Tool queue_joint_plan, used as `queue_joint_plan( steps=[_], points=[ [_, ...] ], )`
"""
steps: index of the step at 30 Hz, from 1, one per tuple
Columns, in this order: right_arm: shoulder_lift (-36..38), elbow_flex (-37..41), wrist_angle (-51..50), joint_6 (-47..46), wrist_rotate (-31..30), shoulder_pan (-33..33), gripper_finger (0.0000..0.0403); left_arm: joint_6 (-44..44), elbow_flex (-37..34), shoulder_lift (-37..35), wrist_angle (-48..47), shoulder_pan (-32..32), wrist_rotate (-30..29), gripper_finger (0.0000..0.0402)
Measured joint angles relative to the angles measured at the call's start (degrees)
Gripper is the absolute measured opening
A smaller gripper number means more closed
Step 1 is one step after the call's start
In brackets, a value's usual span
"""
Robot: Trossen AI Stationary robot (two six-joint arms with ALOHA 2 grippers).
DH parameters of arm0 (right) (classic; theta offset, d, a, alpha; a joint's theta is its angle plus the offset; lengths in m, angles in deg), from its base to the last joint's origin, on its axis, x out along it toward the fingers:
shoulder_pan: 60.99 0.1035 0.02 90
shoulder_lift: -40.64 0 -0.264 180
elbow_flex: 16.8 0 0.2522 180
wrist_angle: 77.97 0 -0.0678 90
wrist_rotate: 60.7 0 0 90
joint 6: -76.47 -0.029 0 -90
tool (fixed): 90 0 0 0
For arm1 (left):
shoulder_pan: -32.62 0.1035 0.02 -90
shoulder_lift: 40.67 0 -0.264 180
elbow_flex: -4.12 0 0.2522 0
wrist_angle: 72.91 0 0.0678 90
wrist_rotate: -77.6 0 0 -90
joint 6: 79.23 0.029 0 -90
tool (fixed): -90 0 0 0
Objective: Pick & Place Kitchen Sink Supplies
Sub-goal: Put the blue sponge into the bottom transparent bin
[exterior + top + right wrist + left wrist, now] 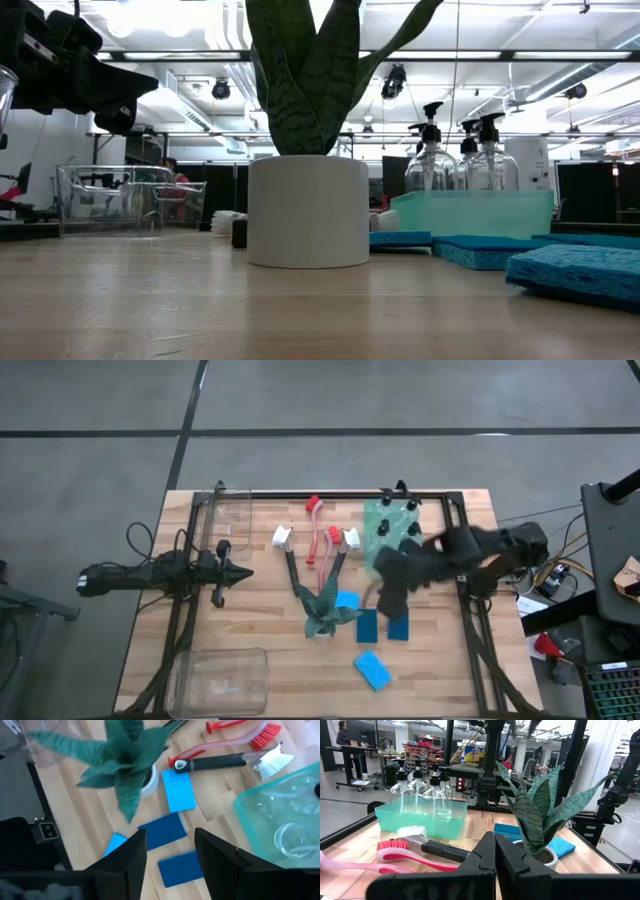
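Four flat sponges lie on the wood near the potted plant (325, 615): a light blue one (177, 790), two dark blue ones (162, 831) (182, 866) and another light blue one (372, 670). Dish brushes with red (313, 504) and white heads (282, 538) lie behind the plant. Black-capped bottles (400, 510) stand in a teal tray (378, 545). My right gripper (170, 850) is open above the two dark blue sponges and touches neither. My left gripper (235, 570) is shut, held above the table's left part.
A clear bin (232, 510) stands at the far left corner and another clear bin (220, 680) at the near left. A black frame (470, 620) runs along the table's edges. The plant's leaves (125, 750) spread close beside my right gripper.
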Motion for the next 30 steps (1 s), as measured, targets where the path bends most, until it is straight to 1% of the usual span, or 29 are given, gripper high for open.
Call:
queue_joint_plan(
  steps=[5,10,14,17,23,30],
  points=[
    [0.0,3.1,0.1,-9.0,-8.4,10.5,0.0149,0.0,0.0,0.0,0.0,0.0,0.0,0.0000],
    [0.0,8.7,0.2,-18.4,-16.0,19.3,0.0141,0.0,0.0,0.0,0.0,0.0,0.0,0.0000],
    [0.0,13.8,1.1,-27.1,-19.0,23.3,0.0139,0.0,0.0,0.0,0.0,0.0,0.0,0.0000],
    [0.0,18.7,4.1,-31.7,-19.4,25.1,0.0141,0.0,0.0,0.0,0.0,0.0,0.0,0.0000],
    [-0.3,29.1,12.1,-23.7,-17.3,28.0,0.0140,0.0,0.0,0.0,0.0,0.0,0.0,0.0000],
    [-0.3,38.0,20.9,-20.8,-16.1,30.1,0.0130,0.0,0.0,0.0,0.1,0.0,-0.4,0.0000]
  ],
)
